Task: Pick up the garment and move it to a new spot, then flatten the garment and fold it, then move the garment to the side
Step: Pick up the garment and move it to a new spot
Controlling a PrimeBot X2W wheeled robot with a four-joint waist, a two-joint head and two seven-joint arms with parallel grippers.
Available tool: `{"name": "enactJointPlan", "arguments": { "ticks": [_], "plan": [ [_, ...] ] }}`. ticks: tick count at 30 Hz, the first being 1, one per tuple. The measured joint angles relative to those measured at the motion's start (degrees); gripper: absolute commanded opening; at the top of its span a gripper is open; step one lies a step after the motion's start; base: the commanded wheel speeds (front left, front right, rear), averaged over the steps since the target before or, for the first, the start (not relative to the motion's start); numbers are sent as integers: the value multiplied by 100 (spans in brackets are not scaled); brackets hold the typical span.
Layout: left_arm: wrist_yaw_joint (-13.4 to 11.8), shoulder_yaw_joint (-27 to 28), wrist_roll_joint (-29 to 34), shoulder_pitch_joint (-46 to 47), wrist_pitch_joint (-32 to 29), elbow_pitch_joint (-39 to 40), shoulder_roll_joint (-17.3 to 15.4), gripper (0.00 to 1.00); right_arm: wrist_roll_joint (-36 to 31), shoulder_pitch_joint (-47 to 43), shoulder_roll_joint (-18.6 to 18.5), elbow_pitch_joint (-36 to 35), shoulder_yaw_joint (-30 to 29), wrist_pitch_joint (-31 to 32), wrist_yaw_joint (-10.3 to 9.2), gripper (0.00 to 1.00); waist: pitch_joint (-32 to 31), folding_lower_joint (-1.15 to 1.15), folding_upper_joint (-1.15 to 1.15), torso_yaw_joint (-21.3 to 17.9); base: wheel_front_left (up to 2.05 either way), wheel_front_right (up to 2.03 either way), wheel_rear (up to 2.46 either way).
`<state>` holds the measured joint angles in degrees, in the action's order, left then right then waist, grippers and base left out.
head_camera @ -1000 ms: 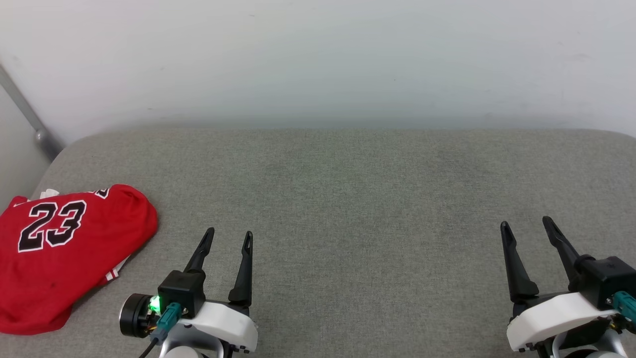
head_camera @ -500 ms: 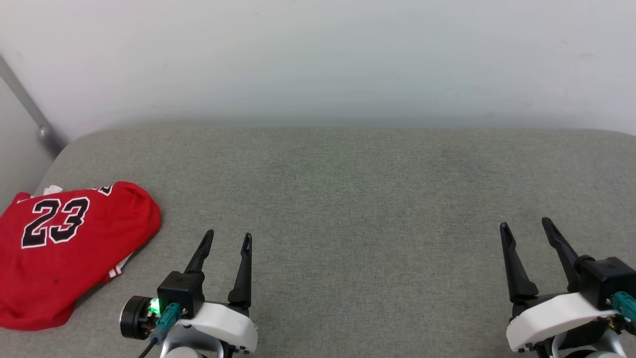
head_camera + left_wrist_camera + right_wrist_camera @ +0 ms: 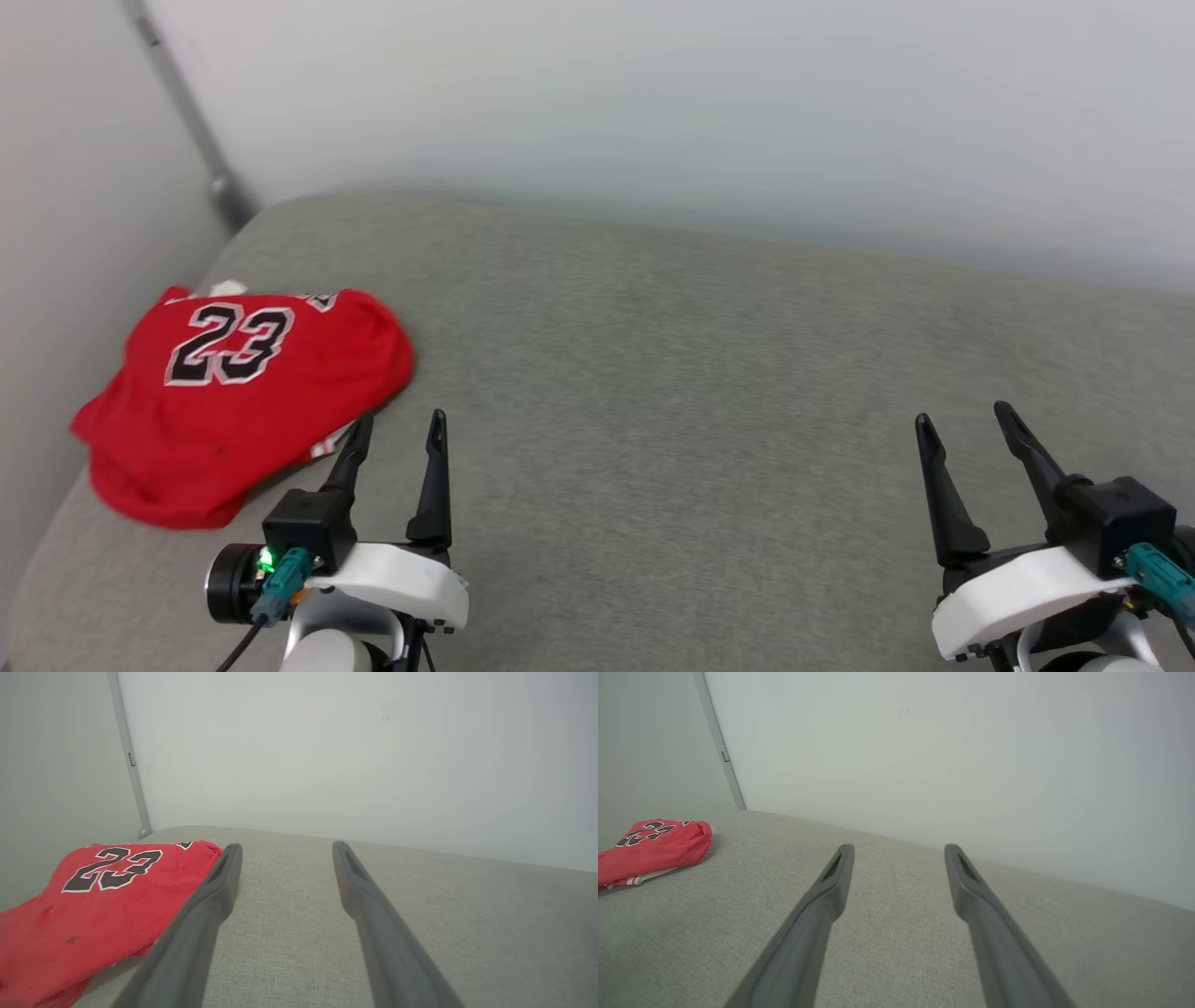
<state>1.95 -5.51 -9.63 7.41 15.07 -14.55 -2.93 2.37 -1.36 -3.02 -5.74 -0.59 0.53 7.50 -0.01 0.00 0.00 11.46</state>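
The garment (image 3: 238, 397), a red jersey with a black "23", lies folded in a compact bundle at the left end of the grey padded surface (image 3: 672, 401). It shows too in the left wrist view (image 3: 93, 896) and, far off, in the right wrist view (image 3: 654, 847). My left gripper (image 3: 400, 420) stands open just right of the garment's near edge, its fingers well above the surface, nothing between the fingers. At the lower right my right gripper (image 3: 963, 413) is open over bare surface, far from the garment.
A pale wall rises behind the surface, and a second wall closes the left side. A grey pipe (image 3: 187, 112) runs down the corner. The surface's rounded left edge lies close beside the garment.
The whole head view has shifted: the camera has turned left, so the garment and the wall corner sit further right. Both grippers stay open in about the same place in the picture.
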Motion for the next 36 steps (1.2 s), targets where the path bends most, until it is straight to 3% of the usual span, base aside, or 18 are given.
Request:
{"name": "enactJointPlan", "arguments": {
  "ticks": [12, 18, 28, 36],
  "plan": [
    [-125, 422, -115, -113, 0, 134, 1, 100, -44, 53, 2, -3, 346, 51, 0, 100, 33, 0, 0, 1170, 0, 0, 0],
    [-93, 619, -69, -143, 0, 198, -1, 100, -45, 93, 3, 8, 432, 52, 1, 100, 49, 0, 0, 1578, 0, 0, 0],
    [-31, 609, 35, -192, 0, 298, 0, 100, -41, 124, 3, 30, 400, 29, 0, 100, 88, 0, 0, 1794, 0, 0, 0],
    [94, 563, 37, 57, 0, 160, -1, 100, -79, 254, 3, 32, 450, 4, 1, 100, 250, 0, 0, 1743, 0, 0, 0]
  ]
}}
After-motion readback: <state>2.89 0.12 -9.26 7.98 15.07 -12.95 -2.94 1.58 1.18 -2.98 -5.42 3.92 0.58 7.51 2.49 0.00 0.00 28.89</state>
